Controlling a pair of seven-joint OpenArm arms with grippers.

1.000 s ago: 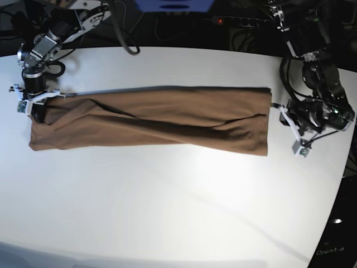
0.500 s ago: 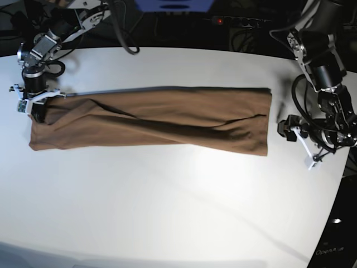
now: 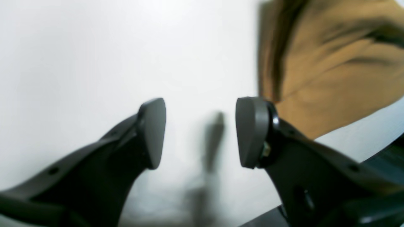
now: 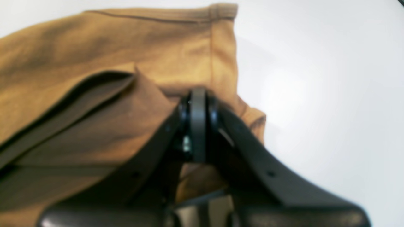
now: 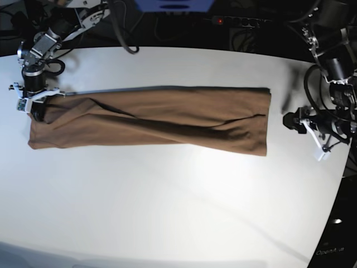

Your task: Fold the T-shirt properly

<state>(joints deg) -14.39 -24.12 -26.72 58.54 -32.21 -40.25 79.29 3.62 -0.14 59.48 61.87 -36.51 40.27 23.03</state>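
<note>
From the base view we see the whole T-shirt (image 5: 150, 118) stretched as a long, narrow folded band across the white table (image 5: 167, 212), something neither wrist view gives us. The right wrist view shows us what the base view hides: the right gripper (image 4: 198, 104) has its fingers pressed together on a bunched corner of cloth at the band's end. In the left wrist view we find the left gripper (image 3: 200, 132) with fingers spread wide over bare table, the shirt's edge just beside one finger (image 3: 251, 132), not between them.
</note>
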